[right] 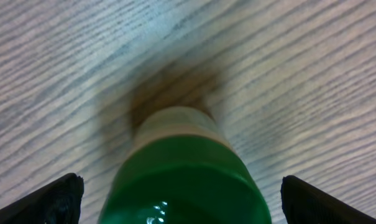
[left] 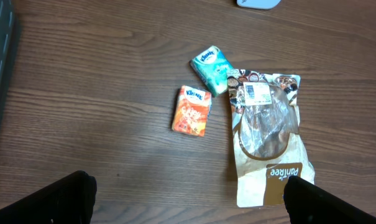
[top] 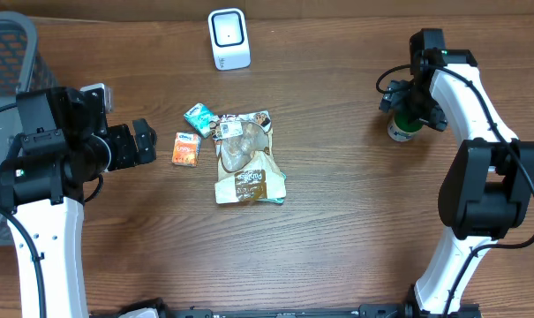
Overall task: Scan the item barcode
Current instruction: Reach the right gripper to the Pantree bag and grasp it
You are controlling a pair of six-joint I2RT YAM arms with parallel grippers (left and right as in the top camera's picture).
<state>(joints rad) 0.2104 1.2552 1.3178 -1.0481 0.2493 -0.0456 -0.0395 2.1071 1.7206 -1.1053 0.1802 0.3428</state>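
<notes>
We found the right gripper [right: 181, 184] wide open, green bottle [right: 183, 146] loose between its jaws. The left gripper [left: 189, 184] was open, empty; orange tissue pack [left: 192, 111] and snack bag [left: 266, 140] lay ahead.

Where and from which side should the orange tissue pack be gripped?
Probably from straight above, across the long edges of the orange tissue pack: it lies flat on the table, leaving only its sides for the open left tool to close on.

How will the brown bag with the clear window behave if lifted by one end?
The bag looks like thin crinkled film, so it will likely sag and flop. Its clear window suggests slippery plastic. It seems light, lying flat.
</notes>
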